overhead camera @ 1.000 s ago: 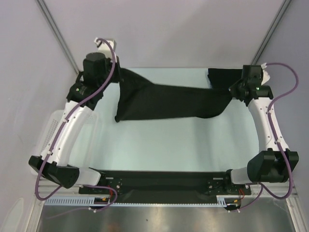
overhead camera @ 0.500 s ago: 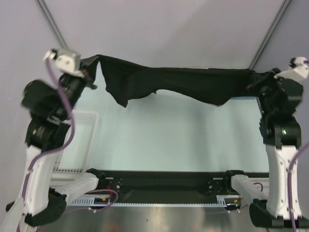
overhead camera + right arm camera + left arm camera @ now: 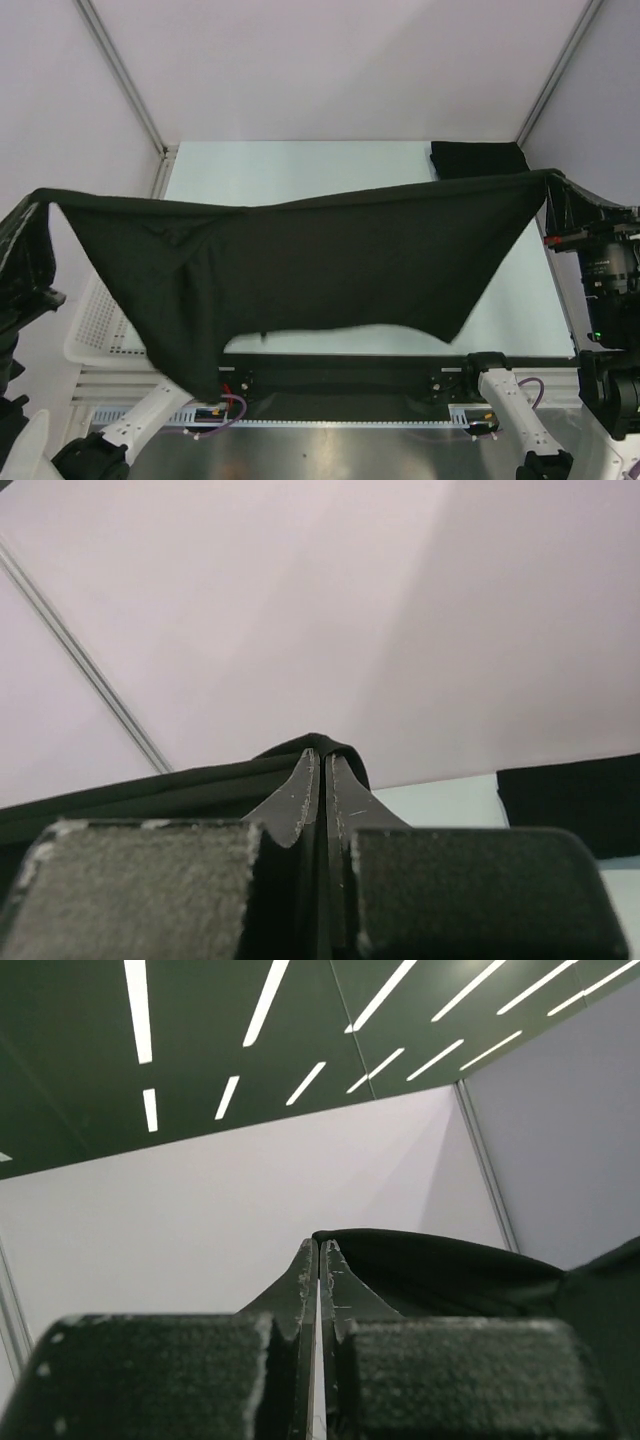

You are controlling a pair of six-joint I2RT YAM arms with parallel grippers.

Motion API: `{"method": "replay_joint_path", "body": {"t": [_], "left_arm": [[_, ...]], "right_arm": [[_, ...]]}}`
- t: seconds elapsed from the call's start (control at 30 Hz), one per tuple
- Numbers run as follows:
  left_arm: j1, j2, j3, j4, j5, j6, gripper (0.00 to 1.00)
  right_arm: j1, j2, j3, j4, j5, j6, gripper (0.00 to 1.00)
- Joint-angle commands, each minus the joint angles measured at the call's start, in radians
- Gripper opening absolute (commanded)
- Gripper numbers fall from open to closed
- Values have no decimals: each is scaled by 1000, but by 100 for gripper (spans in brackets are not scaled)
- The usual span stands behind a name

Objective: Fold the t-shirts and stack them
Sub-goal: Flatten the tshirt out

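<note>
Black t-shirt [image 3: 330, 260] suspended above the table [image 3: 300, 170], stretched as a broad sheet between the two arms. The left gripper [image 3: 318, 1260] holds one upper corner at the far left of the overhead view, and the right gripper [image 3: 322, 765] holds the other at the far right. In each wrist view the jaws are pressed together to a hairline slit with dark cloth coming off the fingertips, so each is judged to be pinching the shirt's edge. Both wrist cameras look upward at walls or ceiling, consistent with raised, tilted-back wrists. The top edge runs nearly taut from grip to grip, while the lower edge hangs free and uneven: a deeper lobe drops at the left, over the near rail, and a point hangs at the right. No part of the hanging cloth can be seen to touch the tabletop. Holding the corners wide and high lets the fabric's own weight pull out creases, presumably so that the garment can be laid flat for folding; the fold itself is not yet begun. A folded t-shirt [image 3: 478, 157] lies at the far right corner of the table, the likely base of the stack. A white mesh basket [image 3: 100, 325] stands at the left edge, partly hidden behind the cloth.
</note>
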Motion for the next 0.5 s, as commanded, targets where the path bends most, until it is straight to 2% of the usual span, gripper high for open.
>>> {"method": "replay_joint_path", "body": {"t": [0.0,0.13,0.17,0.3,0.4,0.43,0.47], "left_arm": [[-1,145,-46,-16,-20,44,0],[-1,243,-197,71,-59,102,0],[-1,267,-275,102,-85,116,0],[2,426,-446,251,-142,218,0],[52,625,-532,394,-133,229,0],[68,764,-541,429,-110,210,0],[78,840,-520,475,-112,196,0]], "right_arm": [[2,71,-5,-89,26,-17,0],[-1,98,-181,-42,40,-17,0],[-1,107,-273,4,40,-12,0],[2,202,-473,168,98,3,0],[-13,359,-533,286,123,0,0],[-21,404,-553,329,128,-6,0],[-24,503,-570,425,129,-20,0]]}}
